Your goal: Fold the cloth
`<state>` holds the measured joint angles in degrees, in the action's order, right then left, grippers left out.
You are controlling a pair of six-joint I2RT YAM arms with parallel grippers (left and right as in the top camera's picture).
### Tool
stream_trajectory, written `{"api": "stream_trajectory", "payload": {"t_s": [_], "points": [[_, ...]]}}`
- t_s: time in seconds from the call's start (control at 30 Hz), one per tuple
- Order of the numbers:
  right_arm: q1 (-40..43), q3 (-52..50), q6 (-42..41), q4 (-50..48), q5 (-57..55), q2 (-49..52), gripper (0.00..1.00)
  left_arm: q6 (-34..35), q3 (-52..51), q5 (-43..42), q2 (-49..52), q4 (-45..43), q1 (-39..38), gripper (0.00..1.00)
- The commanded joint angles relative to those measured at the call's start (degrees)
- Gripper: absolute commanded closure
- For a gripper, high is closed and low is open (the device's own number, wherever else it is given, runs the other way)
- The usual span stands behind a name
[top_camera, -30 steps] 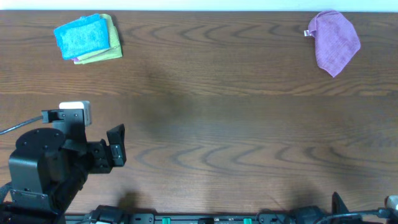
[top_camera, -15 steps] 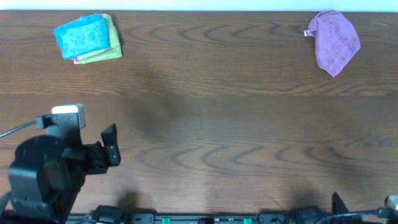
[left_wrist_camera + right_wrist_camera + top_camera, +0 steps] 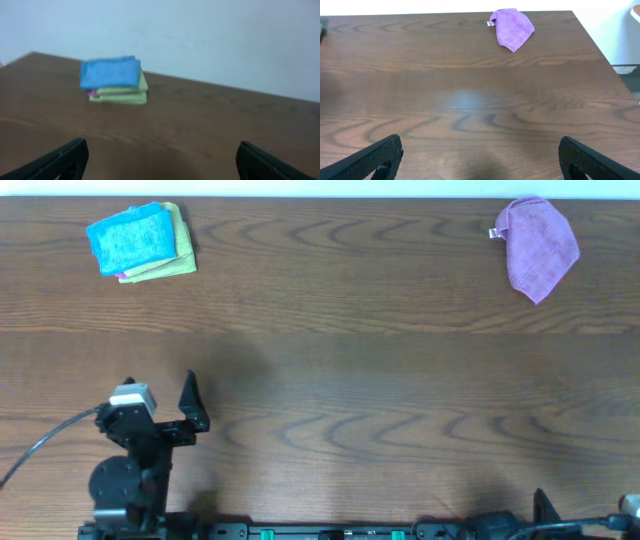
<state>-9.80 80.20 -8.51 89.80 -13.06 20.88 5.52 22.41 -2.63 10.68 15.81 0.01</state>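
The sky-blue cloth (image 3: 132, 238) lies folded on top of a stack at the table's far left corner. It also shows in the left wrist view (image 3: 110, 72), lying flat on a lime-green cloth (image 3: 122, 94). My left gripper (image 3: 190, 405) is near the front left, well short of the stack, with its fingers wide open and empty (image 3: 160, 165). My right gripper (image 3: 480, 160) is open and empty over bare table at the front right. Only a dark tip of it (image 3: 543, 505) shows in the overhead view.
The lime-green folded cloth (image 3: 182, 258) sits under the blue one, with a pink edge below it. A crumpled purple cloth (image 3: 540, 245) lies at the far right corner and also shows in the right wrist view (image 3: 514, 22). The table's right edge (image 3: 600, 47) is close to it.
My left arm has folded back toward the front edge and turned, so its gripper now points toward the far stack. The cloths have not moved.
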Motion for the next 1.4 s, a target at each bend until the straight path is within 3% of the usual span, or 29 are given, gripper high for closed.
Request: {"api": "stream_trajectory", "payload": {"t_s": [0.0,0.9,1.37], "points": [[0.63,0.26,0.66,0.04,-0.22,0.02,0.01,-0.85,-3.8,-1.18,-2.73,-2.78,0.44,0.04],[0.63,0.26,0.66,0.07,-0.22,0.0,0.01,0.52,-18.43,1.51,-10.47,-3.39,0.39,0.05],[0.63,0.26,0.66,0.07,-0.22,0.02,0.01,-1.49,-18.78,1.57,-10.47,-3.5,0.37,0.05]]}}
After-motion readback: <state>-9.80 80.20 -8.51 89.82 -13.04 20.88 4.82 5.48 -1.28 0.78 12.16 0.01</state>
